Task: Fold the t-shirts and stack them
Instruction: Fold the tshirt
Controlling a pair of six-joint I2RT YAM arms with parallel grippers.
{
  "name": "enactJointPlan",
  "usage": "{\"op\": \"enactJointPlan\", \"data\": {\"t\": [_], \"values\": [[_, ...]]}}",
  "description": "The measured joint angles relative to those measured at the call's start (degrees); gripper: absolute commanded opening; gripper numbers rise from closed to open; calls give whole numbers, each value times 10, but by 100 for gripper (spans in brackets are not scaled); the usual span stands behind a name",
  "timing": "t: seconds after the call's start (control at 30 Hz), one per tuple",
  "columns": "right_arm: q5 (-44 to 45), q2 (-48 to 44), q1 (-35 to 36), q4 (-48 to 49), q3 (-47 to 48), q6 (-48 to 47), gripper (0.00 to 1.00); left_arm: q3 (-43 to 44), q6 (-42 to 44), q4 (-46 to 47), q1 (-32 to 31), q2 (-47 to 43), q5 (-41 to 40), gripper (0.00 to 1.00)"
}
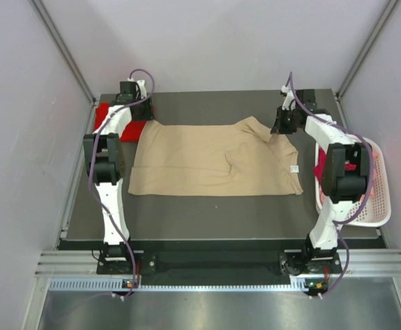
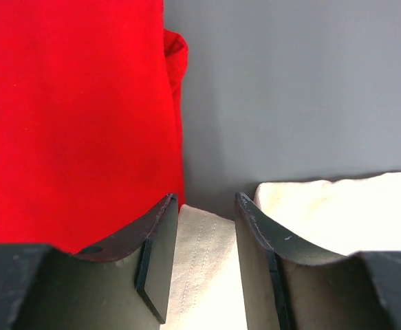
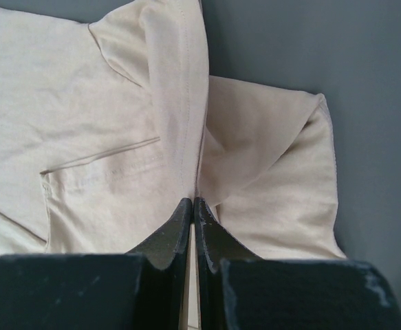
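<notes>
A tan t-shirt (image 1: 207,161) lies spread across the middle of the dark table, with a raised fold at its far right. My right gripper (image 1: 279,127) is shut on that fold; in the right wrist view its jaws (image 3: 193,201) pinch a ridge of tan cloth (image 3: 83,103). My left gripper (image 1: 145,118) is at the shirt's far left corner. In the left wrist view it (image 2: 206,199) is open, its fingers straddling a hemmed tan edge (image 2: 203,261). A bright red t-shirt (image 1: 104,113) (image 2: 69,117) lies just left of that corner.
A white slotted basket (image 1: 382,206) stands at the table's right edge, beside the right arm, with red and pink cloth (image 1: 320,168) in it. Bare dark table (image 1: 221,213) runs in front of the tan shirt. Grey walls close in at the back and both sides.
</notes>
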Motion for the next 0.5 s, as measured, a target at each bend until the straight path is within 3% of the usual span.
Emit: {"op": "enactJointPlan", "data": {"t": [0.4, 0.5], "values": [[3, 0, 0, 0, 0, -4, 0, 0, 0, -1, -1, 12, -28, 43], [3, 0, 0, 0, 0, -5, 0, 0, 0, -1, -2, 16, -33, 35]]}}
